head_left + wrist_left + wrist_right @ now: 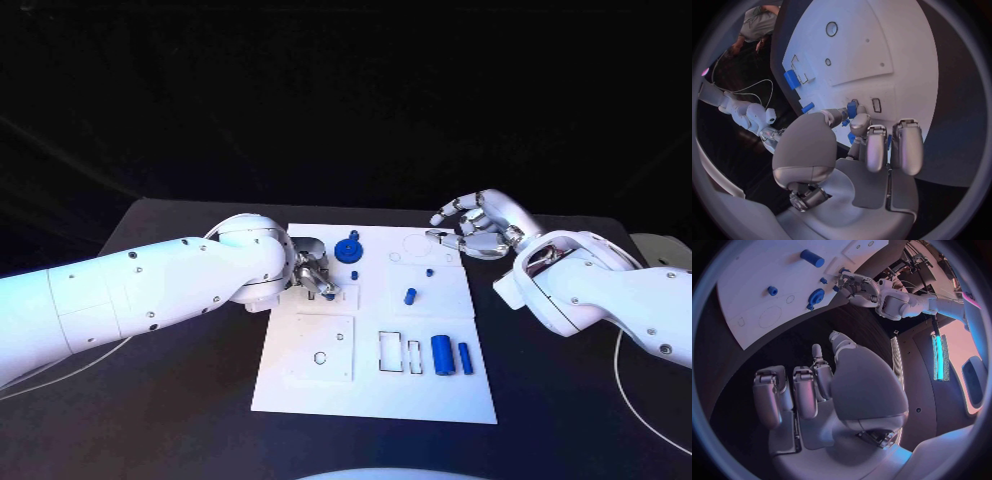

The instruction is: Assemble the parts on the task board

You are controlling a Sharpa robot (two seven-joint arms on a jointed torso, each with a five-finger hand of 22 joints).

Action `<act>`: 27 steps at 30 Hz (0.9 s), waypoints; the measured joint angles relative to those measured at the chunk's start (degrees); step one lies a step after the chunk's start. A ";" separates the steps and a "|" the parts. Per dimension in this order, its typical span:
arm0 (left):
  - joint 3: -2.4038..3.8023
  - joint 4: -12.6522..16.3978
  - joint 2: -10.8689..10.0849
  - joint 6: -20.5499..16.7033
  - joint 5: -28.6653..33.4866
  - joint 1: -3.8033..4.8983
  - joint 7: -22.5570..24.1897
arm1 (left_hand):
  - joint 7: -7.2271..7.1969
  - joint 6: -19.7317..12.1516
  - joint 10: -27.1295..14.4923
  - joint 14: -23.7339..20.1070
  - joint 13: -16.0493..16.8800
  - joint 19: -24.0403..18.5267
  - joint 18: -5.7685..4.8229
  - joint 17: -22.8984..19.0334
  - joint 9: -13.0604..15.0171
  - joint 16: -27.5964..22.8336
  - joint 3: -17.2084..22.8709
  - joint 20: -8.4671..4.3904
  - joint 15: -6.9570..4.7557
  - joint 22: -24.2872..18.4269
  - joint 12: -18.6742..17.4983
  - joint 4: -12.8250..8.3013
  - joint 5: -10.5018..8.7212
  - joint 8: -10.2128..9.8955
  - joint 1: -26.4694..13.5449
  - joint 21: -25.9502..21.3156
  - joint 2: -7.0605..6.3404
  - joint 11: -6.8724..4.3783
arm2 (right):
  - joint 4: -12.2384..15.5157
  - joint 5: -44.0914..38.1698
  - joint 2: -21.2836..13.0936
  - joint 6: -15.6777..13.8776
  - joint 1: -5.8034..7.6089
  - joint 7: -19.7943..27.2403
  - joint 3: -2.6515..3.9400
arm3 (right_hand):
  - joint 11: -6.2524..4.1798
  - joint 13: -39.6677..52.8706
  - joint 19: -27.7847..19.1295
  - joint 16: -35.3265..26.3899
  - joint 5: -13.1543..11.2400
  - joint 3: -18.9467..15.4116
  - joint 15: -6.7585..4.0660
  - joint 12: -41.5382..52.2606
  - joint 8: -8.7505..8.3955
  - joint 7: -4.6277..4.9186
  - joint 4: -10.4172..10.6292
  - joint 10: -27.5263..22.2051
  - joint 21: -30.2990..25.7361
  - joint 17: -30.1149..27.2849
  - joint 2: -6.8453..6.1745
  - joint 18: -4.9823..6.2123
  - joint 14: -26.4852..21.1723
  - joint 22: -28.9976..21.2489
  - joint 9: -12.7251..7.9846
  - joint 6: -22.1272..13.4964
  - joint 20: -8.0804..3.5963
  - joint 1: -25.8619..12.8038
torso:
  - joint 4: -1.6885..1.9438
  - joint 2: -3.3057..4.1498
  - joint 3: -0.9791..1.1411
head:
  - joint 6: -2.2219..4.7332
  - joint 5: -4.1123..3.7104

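Observation:
The white task board (310,395) lies mid-table. My left hand (313,272) rests over its far left part, and thumb and finger pinch a small blue part (852,109); more blue peeks between the fingers (902,150). A blue gear-like part (348,249) stands just right of that hand. Two small blue pieces (430,270) (411,295) sit mid-board. Two blue cylinders (443,355) (464,357) lie side by side at the near right. My right hand (477,226) hovers at the far right corner, fingers apart and holding nothing. The right wrist view shows the gear (816,296) and left hand (856,286).
Outlined empty recesses mark the board: two round holes at the near left, narrow slots (392,352) beside the cylinders and a circle (418,243) at the far edge. A pale object (659,246) sits at the table's right edge. Black table (173,400) surrounds the board.

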 measured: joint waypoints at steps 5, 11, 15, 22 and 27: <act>0.00 -0.28 0.13 -0.06 -0.44 -0.05 0.00 | 0.00 0.00 0.00 0.00 0.00 0.00 0.00 0.00 0.36 0.00 0.16 0.00 0.00 0.00 0.00 0.16 0.00 0.02 -0.02 0.00 -0.02 0.00 | 0.00 -0.02 0.01 0.00 -0.01 0.01 0.00 | 0.00 0.00 0.00 0.00 0.00 0.00 0.00 0.00 0.23 0.00 0.00 0.00 0.00 0.01 0.00 0.00 0.00 0.00 0.00 0.00 0.00 0.00 | 0.01 0.01 0.01 | -0.04 -0.07; 0.02 -0.60 0.30 -0.09 -0.69 -0.06 -0.01 | -0.02 0.02 0.00 0.00 0.19 -0.22 -0.01 -0.01 0.60 0.00 0.16 -0.22 0.00 -0.01 0.27 0.16 0.00 0.03 -0.16 0.00 -0.16 0.00 | -0.01 -0.03 0.02 0.00 -0.03 0.02 0.00 | 0.00 -0.01 0.00 0.00 0.00 0.00 0.00 0.00 0.23 0.00 0.00 0.00 0.00 0.04 0.00 0.00 0.00 -0.01 0.00 0.00 0.00 0.00 | 0.01 0.02 -0.03 | -0.09 -0.10; 0.04 -0.67 0.34 -0.01 -0.76 -0.05 0.00 | -0.19 0.20 0.20 0.00 0.34 -0.22 0.00 -0.01 0.61 0.00 0.17 -0.21 0.00 -0.01 0.27 0.16 0.00 0.09 -0.30 0.00 -0.30 -0.20 | -0.02 -0.05 0.02 0.00 -0.05 0.02 0.00 | 0.00 -0.01 0.00 0.00 0.00 0.00 0.00 0.00 0.22 0.00 0.00 0.00 0.00 0.04 0.00 0.00 0.00 -0.01 -0.01 0.00 0.00 0.00 | 0.01 0.03 -0.03 | -0.16 -0.08; 0.05 -0.66 0.35 0.54 -0.86 -0.03 0.01 | -0.21 0.21 0.20 0.00 0.54 -0.22 0.00 -0.01 0.61 0.22 0.16 -0.21 0.00 -0.01 0.55 0.15 0.28 0.30 -0.68 0.00 -0.23 -0.20 | -0.04 -0.07 0.01 0.00 -0.08 0.02 -0.01 | 0.00 -0.01 0.00 0.00 0.00 0.00 0.00 0.00 0.22 0.00 0.00 0.00 0.00 0.03 0.00 0.00 0.00 -0.02 -0.01 0.00 0.00 0.00 | 0.01 0.01 -0.06 | -0.36 -0.07; 0.04 -0.66 0.35 1.02 -0.91 -0.04 -0.01 | -0.23 0.24 0.20 0.00 0.54 -0.22 0.00 -0.02 0.60 0.22 2.70 -0.21 0.00 -0.01 0.55 -2.38 0.25 0.30 -0.90 0.00 -0.44 -0.20 | -0.06 -0.07 0.01 0.01 -0.09 0.03 -0.01 | 0.00 -0.01 0.00 0.00 -0.01 0.00 0.00 0.00 0.22 0.00 0.00 0.00 0.00 0.03 0.00 0.00 0.00 -0.02 -0.01 0.00 0.00 0.00 | 0.01 -0.03 -0.04 | -0.40 -0.10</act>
